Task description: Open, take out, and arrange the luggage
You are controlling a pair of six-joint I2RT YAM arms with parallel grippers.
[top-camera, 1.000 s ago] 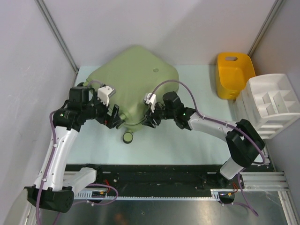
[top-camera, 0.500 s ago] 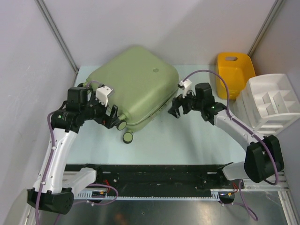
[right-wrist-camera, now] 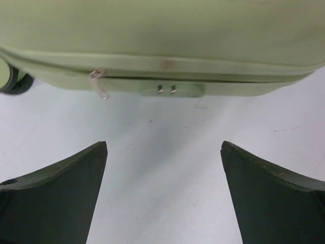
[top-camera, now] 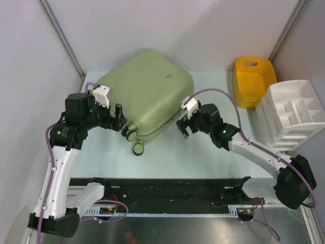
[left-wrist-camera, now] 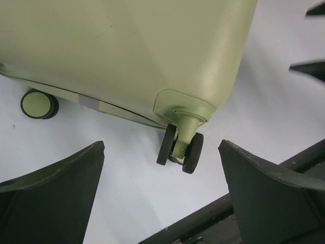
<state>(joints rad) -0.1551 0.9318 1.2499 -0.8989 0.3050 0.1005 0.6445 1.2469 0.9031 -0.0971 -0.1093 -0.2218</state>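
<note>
Left tool [top-camera: 120, 116], jaws apart and empty, near the wheeled left near corner of the luggage [top-camera: 147, 94] (closed, lying flat at the far middle of the surface [top-camera: 203, 152]). Right tool [top-camera: 182, 127], jaws apart and empty, just beside its zipped right near edge.

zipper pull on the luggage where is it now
Right wrist view: the zipper pull hangs from the luggage seam, just left of the green tab.

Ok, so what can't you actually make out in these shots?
Suitcase contents: every view, the closed shell hides them.
Zipper pull: right wrist view, small and blurry.
Yellow tub inside: top view, its own wall hides it.
Most of the suitcase: left wrist view, cut off by frame edges.
</note>
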